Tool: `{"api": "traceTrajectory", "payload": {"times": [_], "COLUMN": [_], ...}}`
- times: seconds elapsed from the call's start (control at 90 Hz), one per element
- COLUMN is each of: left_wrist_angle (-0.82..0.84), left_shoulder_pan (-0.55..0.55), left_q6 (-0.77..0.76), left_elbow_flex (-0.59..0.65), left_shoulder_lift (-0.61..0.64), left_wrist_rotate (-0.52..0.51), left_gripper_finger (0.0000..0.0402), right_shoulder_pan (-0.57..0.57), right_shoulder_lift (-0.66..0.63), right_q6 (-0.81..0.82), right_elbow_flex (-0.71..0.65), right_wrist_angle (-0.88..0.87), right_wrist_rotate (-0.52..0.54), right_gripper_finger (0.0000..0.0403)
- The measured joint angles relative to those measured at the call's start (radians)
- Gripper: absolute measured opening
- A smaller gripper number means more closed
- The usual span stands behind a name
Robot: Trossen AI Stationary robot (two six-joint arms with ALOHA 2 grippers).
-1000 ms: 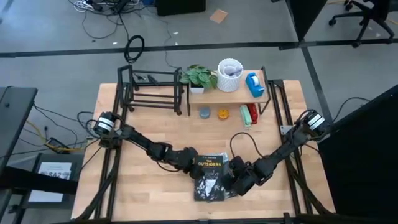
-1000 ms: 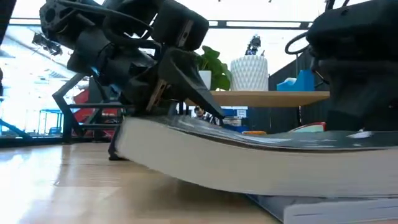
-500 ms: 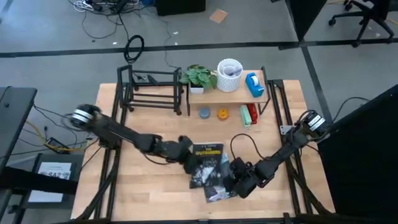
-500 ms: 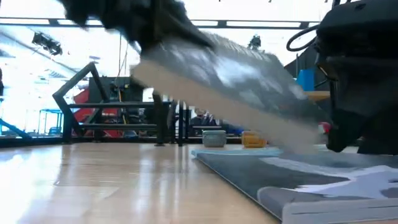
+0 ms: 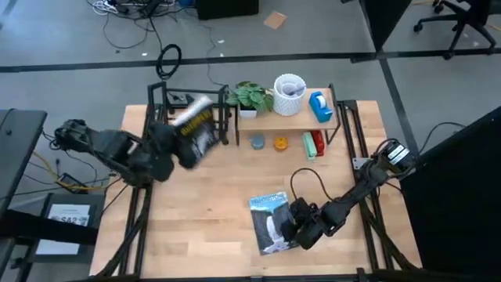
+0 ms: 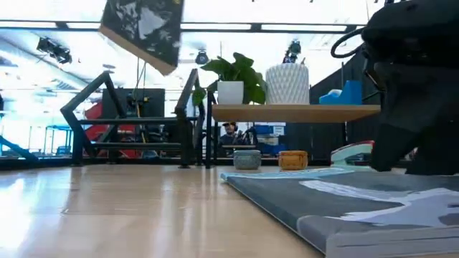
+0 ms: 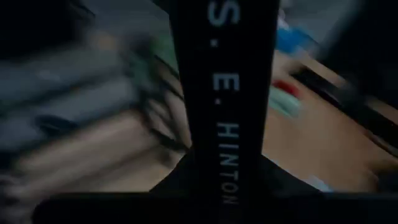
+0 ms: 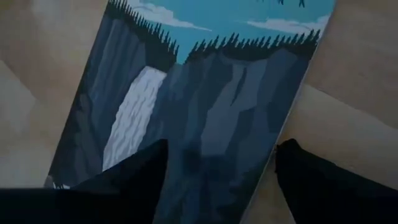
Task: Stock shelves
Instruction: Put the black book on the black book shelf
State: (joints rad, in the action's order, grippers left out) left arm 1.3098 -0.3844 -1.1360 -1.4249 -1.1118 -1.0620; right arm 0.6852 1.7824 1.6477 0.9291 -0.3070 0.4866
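- On my left, the left gripper (image 5: 174, 141) is clamped on a dark S. E. Hinton paperback (image 5: 196, 133), held in the air at the black rod rack (image 5: 192, 113), at about ten o'clock on the wooden tabletop (image 5: 211, 211).
- Past twelve o'clock, cables (image 5: 125, 9) trail over the grey floor.
- At one o'clock, the plank-topped stand (image 5: 278, 120) carries a potted plant (image 5: 250, 97) and a white vase (image 5: 290, 94).
- At five o'clock, the right gripper (image 8: 217, 180) rests with fingers spread over a waterfall-cover book (image 5: 272, 221) lying flat.

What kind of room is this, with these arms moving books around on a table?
It looks like a robotics lab or workshop rather than a shop. A wooden table stands on a grey floor strewn with loose cables, an office chair sits in the corner, and the low view shows an open, brightly lit hall behind.
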Motion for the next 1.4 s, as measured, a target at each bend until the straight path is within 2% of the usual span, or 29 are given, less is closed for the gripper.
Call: {"api": "traceTrajectory", "payload": {"times": [0.089,0.211,0.344,0.433,0.5,0.589,0.822,0.944,1.4], "left_wrist_angle": [0.037,0.032,-0.055,-0.157,-0.229,-0.282,-0.356,-0.413,-0.468], "left_shoulder_pan": [0.086,0.263,0.506,0.646,0.727,0.798,0.856,0.858,0.858], "left_q6": [-0.016,0.023,0.167,0.271,0.324,0.363,0.367,0.348,0.348], "left_elbow_flex": [-0.012,-0.012,-0.011,-0.011,-0.011,-0.011,-0.011,-0.011,-0.011], "left_shoulder_lift": [0.000,-0.017,-0.051,-0.088,-0.126,-0.192,-0.377,-0.436,-0.460], "left_wrist_rotate": [-0.036,0.000,0.116,0.231,0.310,0.361,0.440,0.495,0.578], "left_gripper_finger": [0.0030,0.0030,0.0030,0.0030,0.0030,0.0030,0.0031,0.0046,0.0059], "right_shoulder_pan": [-0.008,-0.019,-0.035,-0.042,-0.047,-0.051,-0.051,-0.051,-0.051], "right_shoulder_lift": [0.000,0.000,0.000,0.000,0.000,0.000,0.000,0.000,-0.001], "right_q6": [-0.002,-0.011,-0.032,-0.053,-0.064,-0.078,-0.081,-0.082,-0.104], "right_elbow_flex": [0.000,0.000,0.000,0.000,0.000,0.000,0.000,0.000,0.000], "right_wrist_angle": [0.001,0.004,0.027,0.047,0.057,0.070,0.083,0.083,0.090], "right_wrist_rotate": [0.000,0.001,0.004,0.006,0.006,0.009,0.020,0.023,0.045], "right_gripper_finger": [0.0261,0.0261,0.0261,0.0261,0.0261,0.0261,0.0260,0.0260,0.0261]}}
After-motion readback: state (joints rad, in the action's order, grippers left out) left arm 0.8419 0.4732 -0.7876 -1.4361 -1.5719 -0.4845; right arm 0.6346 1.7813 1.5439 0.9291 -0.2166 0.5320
